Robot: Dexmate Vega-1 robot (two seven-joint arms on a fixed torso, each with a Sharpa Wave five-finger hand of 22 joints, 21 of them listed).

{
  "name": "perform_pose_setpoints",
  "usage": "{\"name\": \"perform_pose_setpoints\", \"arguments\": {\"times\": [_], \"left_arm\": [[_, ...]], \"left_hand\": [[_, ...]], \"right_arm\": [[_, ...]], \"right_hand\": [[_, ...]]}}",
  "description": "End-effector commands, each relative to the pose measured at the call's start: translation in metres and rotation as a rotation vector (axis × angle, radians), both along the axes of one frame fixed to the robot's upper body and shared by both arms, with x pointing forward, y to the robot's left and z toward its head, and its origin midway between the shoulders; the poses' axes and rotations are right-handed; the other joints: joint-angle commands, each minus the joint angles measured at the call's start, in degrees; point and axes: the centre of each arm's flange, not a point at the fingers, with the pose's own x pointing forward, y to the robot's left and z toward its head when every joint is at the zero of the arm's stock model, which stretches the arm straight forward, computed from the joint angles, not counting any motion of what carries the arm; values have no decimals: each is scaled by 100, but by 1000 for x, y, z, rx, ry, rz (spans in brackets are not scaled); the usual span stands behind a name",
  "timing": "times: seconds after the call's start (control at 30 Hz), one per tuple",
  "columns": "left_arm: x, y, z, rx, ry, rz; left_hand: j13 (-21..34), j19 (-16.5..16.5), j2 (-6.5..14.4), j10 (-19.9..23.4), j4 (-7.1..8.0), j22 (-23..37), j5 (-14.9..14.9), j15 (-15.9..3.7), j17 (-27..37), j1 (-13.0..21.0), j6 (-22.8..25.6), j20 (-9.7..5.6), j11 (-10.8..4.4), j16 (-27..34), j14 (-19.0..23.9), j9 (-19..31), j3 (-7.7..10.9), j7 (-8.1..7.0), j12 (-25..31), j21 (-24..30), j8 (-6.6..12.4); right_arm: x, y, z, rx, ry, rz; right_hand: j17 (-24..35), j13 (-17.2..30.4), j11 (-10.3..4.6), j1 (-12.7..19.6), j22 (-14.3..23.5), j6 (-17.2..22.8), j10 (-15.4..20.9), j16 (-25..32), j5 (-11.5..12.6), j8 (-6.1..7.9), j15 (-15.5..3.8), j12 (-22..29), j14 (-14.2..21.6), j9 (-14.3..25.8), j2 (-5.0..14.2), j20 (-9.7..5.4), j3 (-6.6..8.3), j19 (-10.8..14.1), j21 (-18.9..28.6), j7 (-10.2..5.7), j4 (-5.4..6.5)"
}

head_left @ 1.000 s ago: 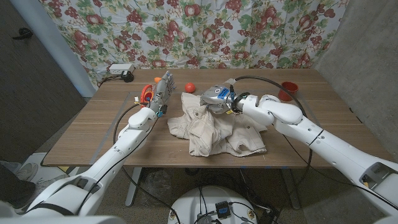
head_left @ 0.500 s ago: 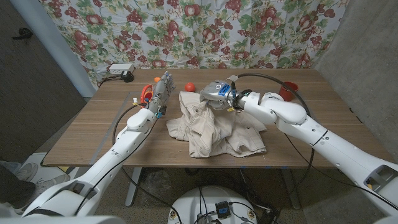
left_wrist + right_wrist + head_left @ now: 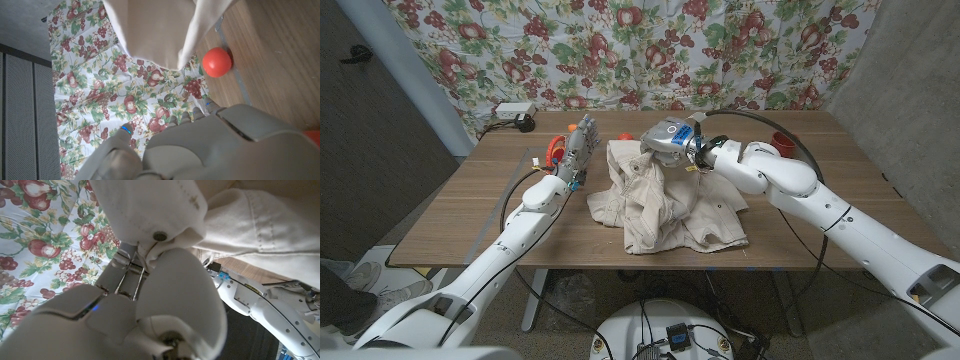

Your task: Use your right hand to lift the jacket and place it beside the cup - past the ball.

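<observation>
Floral curtain at the back, wooden desk in front of me. My right hand has the cream jacket bunched at its far edge w/ fingers closed on the cloth (right wrist view shows fabric and a snap button wrapped over them). That far edge is pulled up off the desk; most of the jacket lies spread on the wood nearer me. My left hand stands upright beside the jacket, fingers apart, holding nothing. Orange ball sits just behind the raised cloth, red cup near the desk's far right, partly hidden by my right arm.

Step, I reckon: the lift, barely begun. Next calls for raising high enough that the trailing cloth clears the desk, then carrying it right and back, past the ball w/o sweeping it, and setting down beside the cup, not on it.
</observation>
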Motion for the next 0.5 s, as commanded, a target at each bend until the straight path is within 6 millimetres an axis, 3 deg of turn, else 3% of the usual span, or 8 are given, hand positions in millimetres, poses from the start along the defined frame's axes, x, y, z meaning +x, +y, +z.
{"name": "perform_pose_setpoints", "arguments": {"times": [0.03,0.5], "left_arm": [[1,-1,3,4,-2,-4],[2,0,5,7,-4,4]], "left_hand": [[33,-717,716,-1330,-16,8,32,23,17,16,-1208,15,34,30,-1349,30,-19,-19,4,-4,0],[33,-717,716,-1331,-16,8,33,21,17,16,-1209,14,25,29,-1353,30,-20,-24,4,-7,0]], "right_arm": [[-6,-4,20,39,-54,10],[-10,-13,40,93,-113,15]], "right_hand": [[25,34,22,69,11,292,41,-12,34,-15,-758,49,232,8,19,-474,78,-37,63,239,-79],[73,62,15,87,-12,308,56,-48,36,-31,-746,51,253,11,17,-474,56,-55,131,245,-76]]}}
